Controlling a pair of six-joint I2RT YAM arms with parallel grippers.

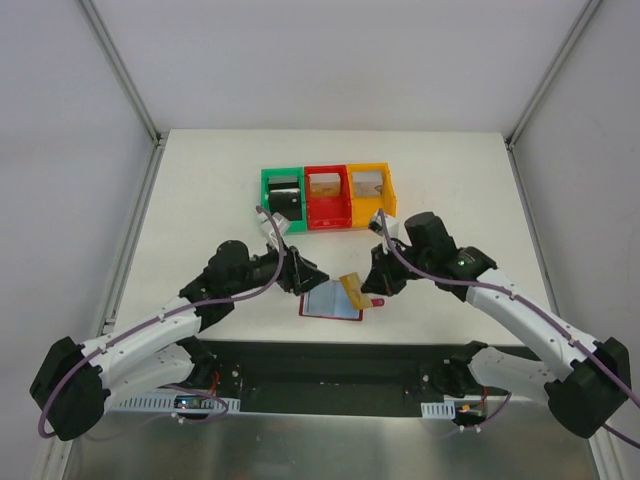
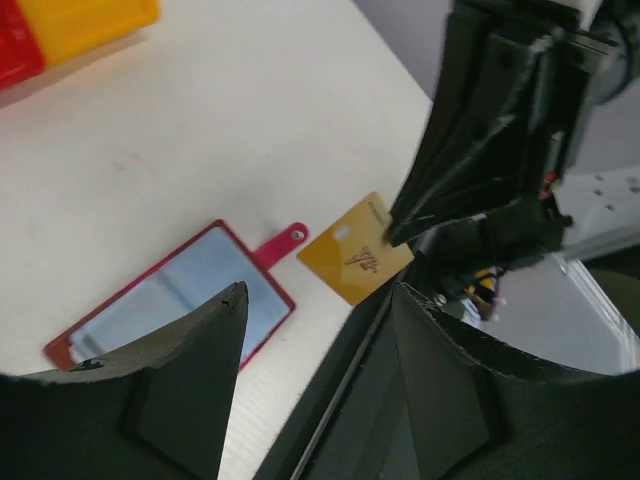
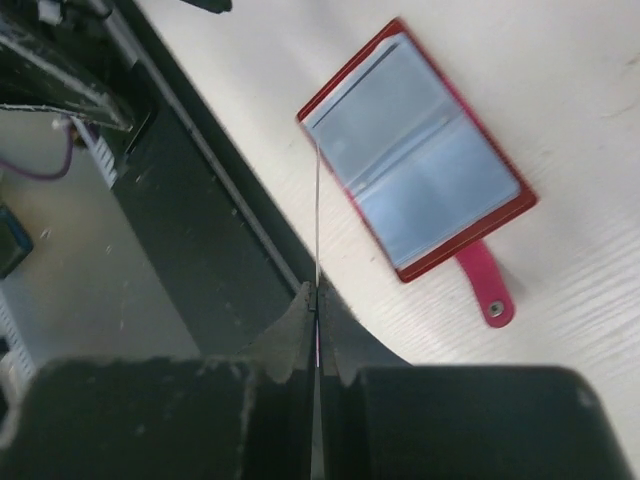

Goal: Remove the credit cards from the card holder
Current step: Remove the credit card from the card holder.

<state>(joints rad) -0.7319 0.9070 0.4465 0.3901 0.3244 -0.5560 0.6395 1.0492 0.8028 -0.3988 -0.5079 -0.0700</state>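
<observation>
Top external: right jaws tight on card (image 1: 352,290)

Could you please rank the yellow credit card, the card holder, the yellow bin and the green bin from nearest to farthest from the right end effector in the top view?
1. The yellow credit card: pinched in the right end effector.
2. The card holder: lying open, just left of it.
3. The yellow bin: behind, at the row's right end.
4. The green bin: at the row's left end.

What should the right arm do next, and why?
Probably carry the yellow card down onto the card holder and release. The right gripper is shut on it, above the open holder; the left gripper hovers open.
</observation>
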